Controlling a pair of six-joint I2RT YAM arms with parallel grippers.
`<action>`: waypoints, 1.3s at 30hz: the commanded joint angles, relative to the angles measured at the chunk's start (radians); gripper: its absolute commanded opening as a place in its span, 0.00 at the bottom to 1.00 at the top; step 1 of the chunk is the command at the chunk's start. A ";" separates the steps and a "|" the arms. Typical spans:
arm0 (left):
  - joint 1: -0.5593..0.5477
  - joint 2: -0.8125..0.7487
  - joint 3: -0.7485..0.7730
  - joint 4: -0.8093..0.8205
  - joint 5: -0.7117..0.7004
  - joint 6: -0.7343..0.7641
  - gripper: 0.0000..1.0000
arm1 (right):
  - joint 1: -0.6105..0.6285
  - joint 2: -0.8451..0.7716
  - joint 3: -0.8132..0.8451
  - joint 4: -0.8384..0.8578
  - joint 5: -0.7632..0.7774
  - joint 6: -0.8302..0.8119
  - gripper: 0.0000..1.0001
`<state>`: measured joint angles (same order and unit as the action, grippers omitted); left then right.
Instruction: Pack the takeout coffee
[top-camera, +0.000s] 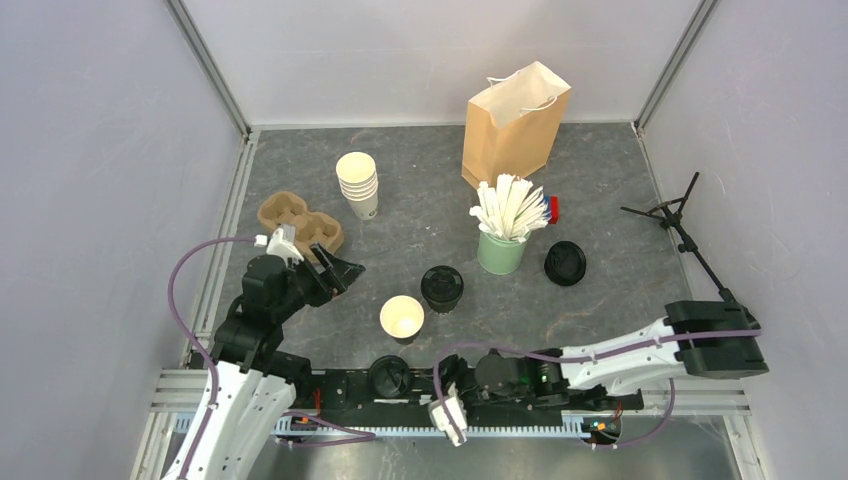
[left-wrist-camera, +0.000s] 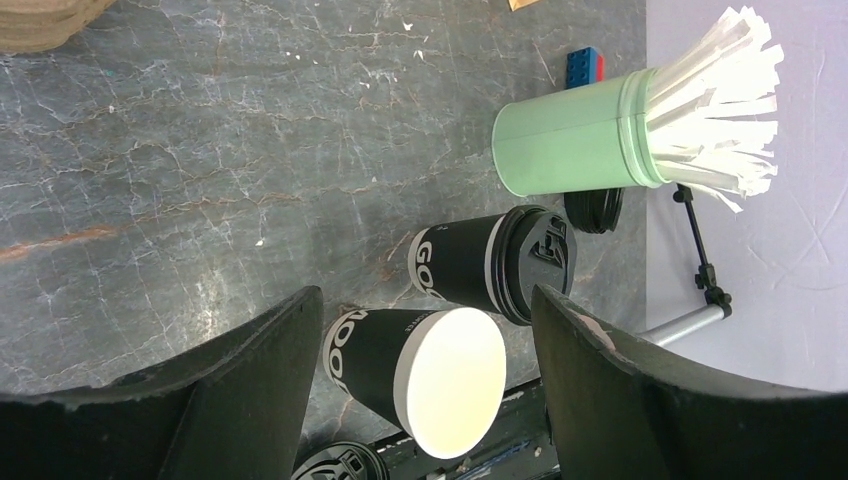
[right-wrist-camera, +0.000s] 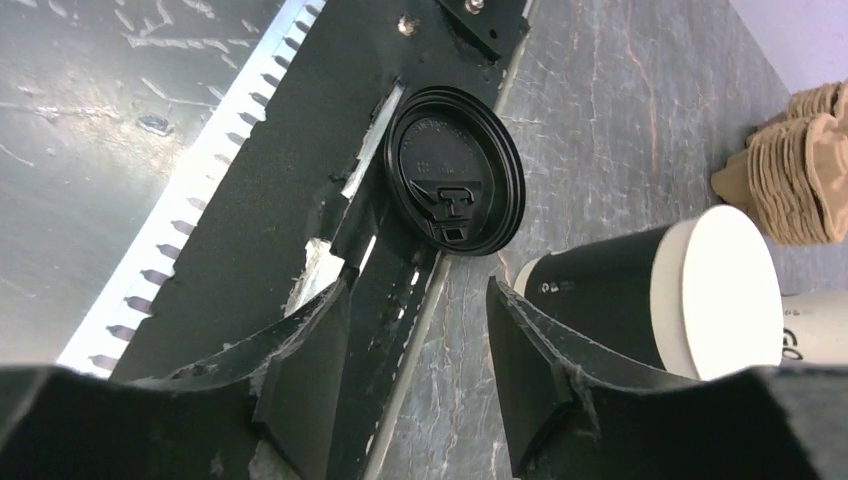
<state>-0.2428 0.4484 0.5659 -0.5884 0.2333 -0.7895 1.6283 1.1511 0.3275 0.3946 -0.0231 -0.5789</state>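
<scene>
Top view: 2 cups stand upright near the middle of the grey marbled counter (top-camera: 420, 190). One is a black paper cup with a round black plastic lid (top-camera: 441, 288). The other, a lidless black paper cup with a cream inside (top-camera: 402, 318), stands just beside it, nearer the arms. Both are well apart from the brown paper bag with white handles (top-camera: 515, 125), which stands at the far edge. A loose round black plastic lid (top-camera: 388, 378) lies on the black rail (top-camera: 340, 388) at the near edge. A second black lid (top-camera: 565, 263) lies right of the green cup of white sticks (top-camera: 500, 252). The left fingers (top-camera: 342, 268) are spread, left of the lidless cup and clear of it.

Left wrist view: the left fingers (left-wrist-camera: 250, 390) are wide open with nothing gripped. Beyond them are the lidless cup (left-wrist-camera: 400, 370) and the lidded cup (left-wrist-camera: 480, 265).

Right wrist view: the right fingers (right-wrist-camera: 300, 350) are parted and empty above the rail (right-wrist-camera: 300, 170). The loose lid (right-wrist-camera: 455, 185) lies just ahead of their tips, and the lidless cup (right-wrist-camera: 650, 300) is to its right.
</scene>
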 joint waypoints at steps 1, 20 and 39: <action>-0.001 -0.010 0.003 0.019 -0.012 0.044 0.82 | 0.023 0.116 0.088 0.089 0.017 -0.166 0.57; -0.001 -0.025 -0.013 0.038 0.021 0.041 0.81 | 0.070 0.459 0.245 0.120 0.122 -0.302 0.39; -0.001 -0.037 0.060 0.047 0.084 0.153 0.80 | 0.054 0.259 0.214 0.102 0.041 -0.028 0.00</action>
<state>-0.2428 0.4290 0.5564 -0.5755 0.2745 -0.7593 1.6993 1.5578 0.5396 0.4782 0.0742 -0.7898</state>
